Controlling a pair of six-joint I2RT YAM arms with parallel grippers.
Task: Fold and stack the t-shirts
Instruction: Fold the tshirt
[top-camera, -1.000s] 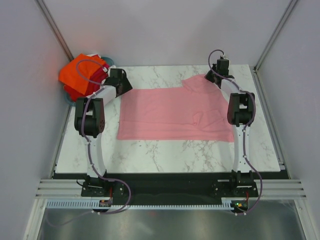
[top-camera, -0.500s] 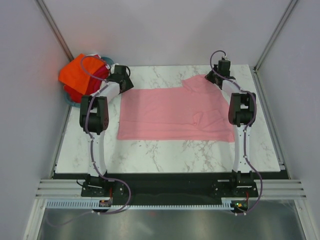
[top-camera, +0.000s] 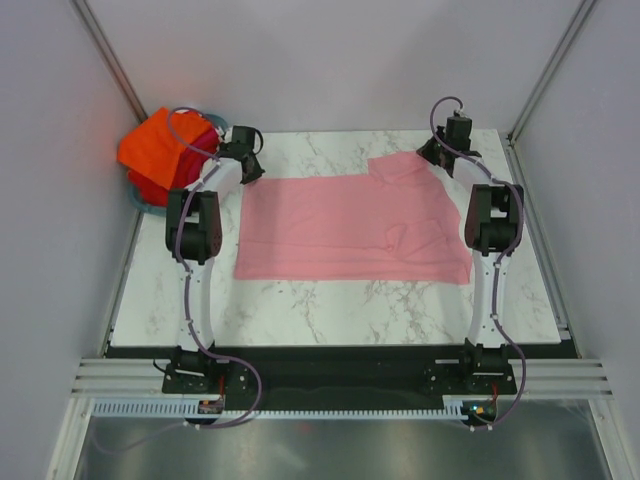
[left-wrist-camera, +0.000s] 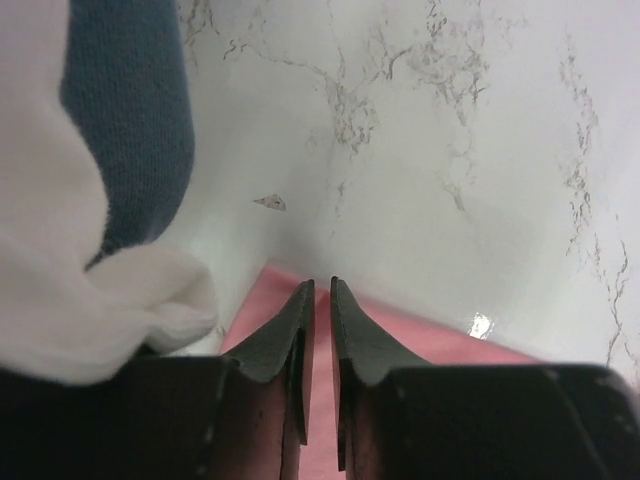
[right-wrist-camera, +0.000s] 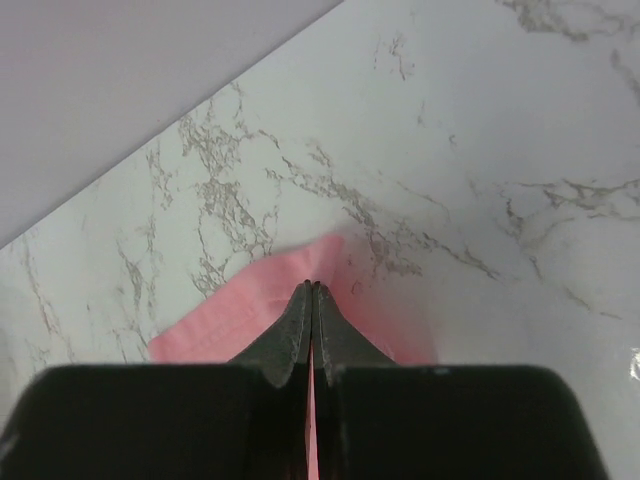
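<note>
A light pink t-shirt (top-camera: 350, 225) lies spread flat across the marble table (top-camera: 330, 310). My left gripper (top-camera: 250, 172) is down at its far left corner. In the left wrist view its tips (left-wrist-camera: 320, 283) stand a narrow gap apart right at the pink edge (left-wrist-camera: 410, 330), and whether they pinch the cloth does not show. My right gripper (top-camera: 433, 158) is at the far right sleeve corner. Its jaws (right-wrist-camera: 314, 285) are shut, with pink cloth (right-wrist-camera: 240, 305) bunched up around them. Orange and red t-shirts (top-camera: 160, 150) are piled at the far left.
The pile sits in a teal basket (top-camera: 140, 198) off the table's far left corner. White and blue cloth (left-wrist-camera: 110, 150) hangs close to the left of my left fingers. Grey walls and metal posts surround the table.
The left arm reached farther back to the shirt's far left corner and its jaws narrowed from wide open. The right gripper drew the sleeve corner slightly right and back.
</note>
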